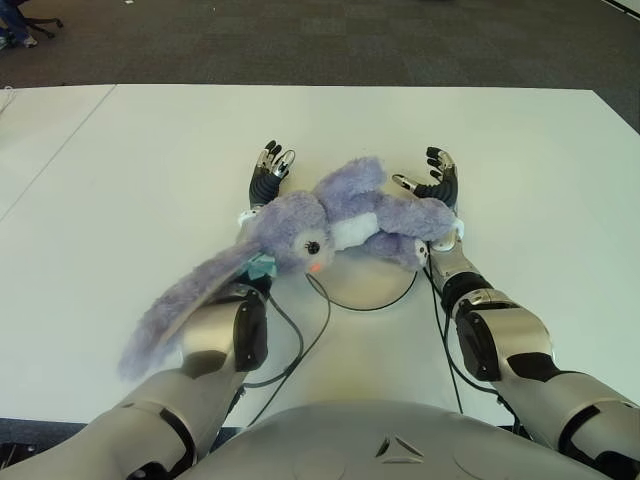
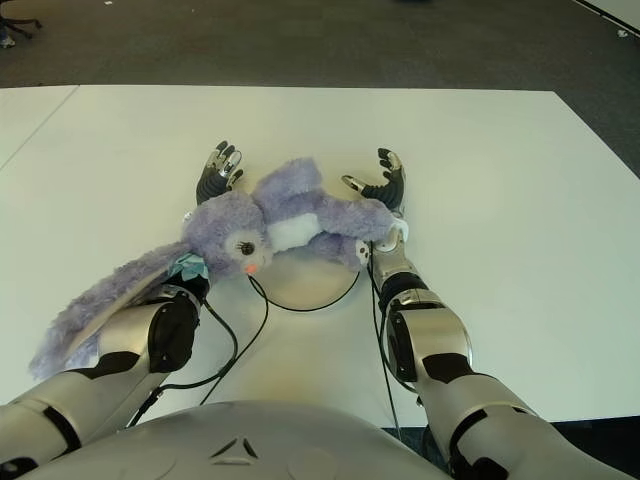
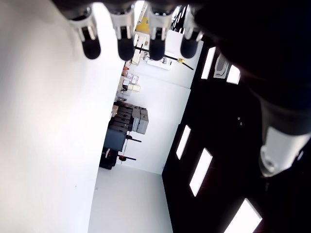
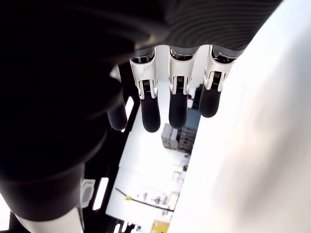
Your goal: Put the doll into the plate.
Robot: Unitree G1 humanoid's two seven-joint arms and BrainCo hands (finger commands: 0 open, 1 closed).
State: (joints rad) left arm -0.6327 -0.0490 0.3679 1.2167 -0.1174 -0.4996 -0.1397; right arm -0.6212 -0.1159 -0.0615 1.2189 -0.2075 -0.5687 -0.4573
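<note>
A purple plush bunny doll [image 1: 330, 225] lies sideways over a white round plate [image 1: 385, 295], between my two hands. Its head sits at my left wrist, and one long ear [image 1: 185, 300] drapes back along my left forearm. My left hand [image 1: 272, 160] shows just beyond the doll's head with its fingers straight and spread. My right hand [image 1: 425, 172] stands at the doll's feet end, also open. In the wrist views the left fingers [image 3: 125, 46] and the right fingers [image 4: 177, 102] are extended with nothing between them. Most of the plate is hidden under the doll.
The white table [image 1: 150, 170] extends far to both sides, with a seam [image 1: 60, 150] on the left. Dark carpet [image 1: 330, 40] lies beyond the far edge. Black cables [image 1: 300, 340] run from my wrists towards my body.
</note>
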